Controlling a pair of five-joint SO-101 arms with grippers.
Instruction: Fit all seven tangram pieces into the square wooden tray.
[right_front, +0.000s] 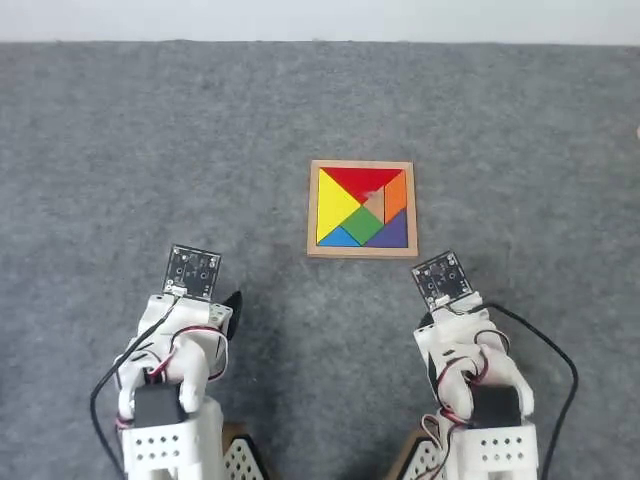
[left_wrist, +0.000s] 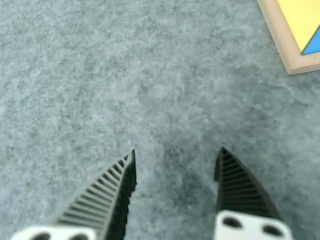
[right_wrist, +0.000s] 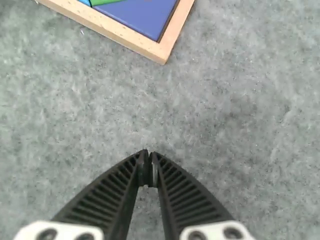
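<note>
The square wooden tray (right_front: 312, 208) lies on the grey mat with coloured tangram pieces inside: red (right_front: 360, 181), yellow (right_front: 334, 205), orange (right_front: 397, 195), green (right_front: 362, 225), blue (right_front: 340, 238) and purple (right_front: 394, 233). A pale tan patch (right_front: 374, 206) sits in the middle; I cannot tell whether it is a piece or bare wood. My left gripper (left_wrist: 177, 155) hovers open over bare mat, nearer than the tray corner (left_wrist: 289, 59) and off to its left. My right gripper (right_wrist: 149, 156) is shut on nothing, just short of the tray's near right corner (right_wrist: 156, 50).
Both arm bases stand at the table's near edge, the left arm (right_front: 175, 370) and the right arm (right_front: 470, 370). Grey mat (right_front: 150, 150) stretches around the tray on all sides, and a pale wall edge runs along the back.
</note>
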